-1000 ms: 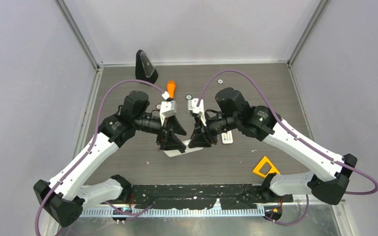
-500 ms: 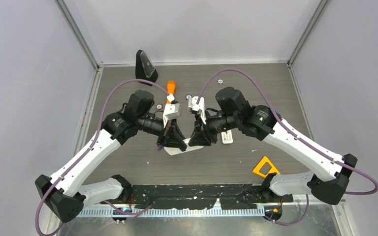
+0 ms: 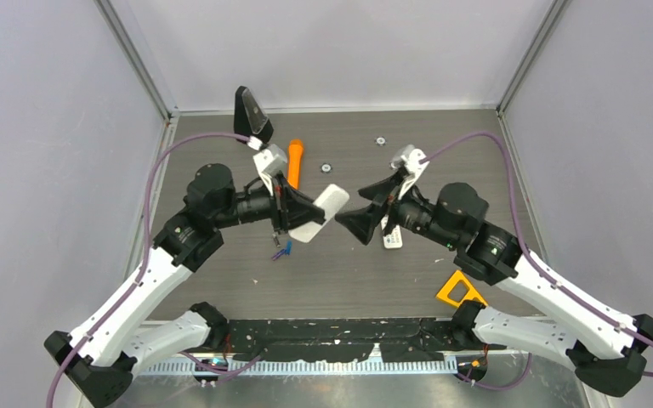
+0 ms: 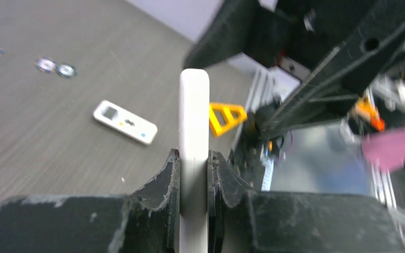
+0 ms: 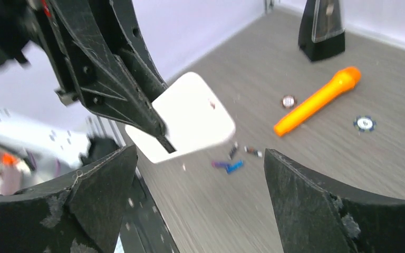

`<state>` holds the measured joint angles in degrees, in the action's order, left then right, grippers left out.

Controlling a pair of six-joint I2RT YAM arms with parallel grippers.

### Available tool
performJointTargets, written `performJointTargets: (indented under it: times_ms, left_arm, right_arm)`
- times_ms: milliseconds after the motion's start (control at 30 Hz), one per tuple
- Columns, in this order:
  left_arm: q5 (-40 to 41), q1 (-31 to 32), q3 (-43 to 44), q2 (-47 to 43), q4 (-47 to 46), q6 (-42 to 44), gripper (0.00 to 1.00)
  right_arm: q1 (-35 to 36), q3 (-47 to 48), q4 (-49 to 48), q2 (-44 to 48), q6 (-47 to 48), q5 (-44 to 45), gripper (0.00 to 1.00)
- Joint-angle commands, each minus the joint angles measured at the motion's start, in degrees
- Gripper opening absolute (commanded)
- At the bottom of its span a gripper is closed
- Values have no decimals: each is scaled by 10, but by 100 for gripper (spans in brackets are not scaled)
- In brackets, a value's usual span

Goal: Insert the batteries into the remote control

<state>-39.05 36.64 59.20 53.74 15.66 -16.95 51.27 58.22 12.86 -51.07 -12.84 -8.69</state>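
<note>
L jaws pinch the remote [image 5: 190,118] near the middle of its length, edge-on, w/ most of the slab sticking out unsupported above the bench [image 3: 476,161]. R jaws are spread wide and empty, facing the remote from just beside it. The batteries [image 5: 227,166] lie loose on the bench in a tight little cluster below the remote and a bit to its front left, none loaded yet. A 2nd remote [image 4: 125,122] lies flat nr the R arm, well apart from the cluster.

Risks, as I judge them:
- Thin pinch on a smooth slab, overhang at both ends. Any push from R while seating a cell could swivel it in the jaws or slip it out.
- Cells are tiny and close together. Wide R jaws coming down could catch two at once, or nudge the rest so they roll off, poss. toward the orange microphone [image 5: 316,100].
- The two arms are v. close. R has to drop past the remote to reach the cluster, so it could clip a corner.
- Can't tell if the battery bay is open or which face it's on. If it faces away from R, a cell gets pressed onto blank plastic.
- Polarity not readable at this size, so a cell could go in backwards.
</note>
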Motion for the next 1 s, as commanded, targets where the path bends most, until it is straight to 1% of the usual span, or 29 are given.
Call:
performJointTargets:
  times_ms: [0, 33, 100, 200, 333, 467, 533, 567, 600, 633, 667, 700, 733, 767, 800, 833, 867, 900, 933, 967]
  left_arm:
    - [176, -3, 6, -30, -160, -180, 0]
    - [198, -3, 7, -34, -176, -209, 0]
    - [246, -3, 5, -40, -199, -265, 0]
    - [279, -3, 8, -42, -228, -326, 0]
    - [276, -3, 19, -37, -261, -384, 0]
    - [260, -3, 19, -32, -300, -418, 0]
    - [255, -3, 16, -28, -322, -430, 0]
    - [254, -3, 12, -28, -333, -435, 0]
    - [252, -3, 8, -28, -343, -440, 0]
    - [251, -3, 3, -27, -353, -442, 0]
    - [251, -3, -2, -28, -363, -445, 0]
    - [252, -3, -9, -27, -370, -449, 0]
    - [251, -3, -14, -27, -380, -453, 0]
    - [249, -3, -19, -26, -389, -454, 0]
    - [245, -3, -22, -25, -394, -455, 0]
    - [239, -4, -22, -26, -398, -448, 0]
    - [230, -3, -22, -27, -399, -436, 2]
    - [223, -3, -23, -30, -395, -424, 6]
    - [216, -3, -24, -35, -388, -409, 14]
    - [210, -4, -24, -40, -380, -392, 22]
  right_arm:
    - [0, -46, -199, 38, -154, 104, 96]
    - [0, -53, -234, 38, -166, 106, 97]
    - [0, -60, -267, 30, -198, 109, 97]
    - [0, -48, -295, 10, -217, 100, 98]
    - [0, -11, -307, -29, -231, 54, 99]
    - [-2, 25, -305, -66, -240, -9, 90]
    - [-6, 33, -317, -80, -252, -44, 78]
    - [-9, 35, -324, -88, -266, -65, 76]
    - [-11, 35, -339, -92, -272, -87, 70]
    - [-15, 36, -348, -99, -285, -97, 66]
    - [-17, 37, -364, -103, -292, -117, 58]
    - [-20, 39, -371, -110, -305, -127, 52]
    - [-22, 39, -387, -118, -311, -146, 41]
    - [-26, 39, -394, -120, -324, -154, 36]
    - [-28, 38, -410, -125, -329, -168, 26]
    - [-32, 38, -413, -126, -338, -174, 22]
    - [-35, 37, -417, -129, -341, -184, 14]
    - [-39, 36, -418, -128, -344, -188, 10]
    - [-42, 36, -418, -128, -345, -198, 6]
    - [-47, 36, -416, -128, -346, -204, 6]
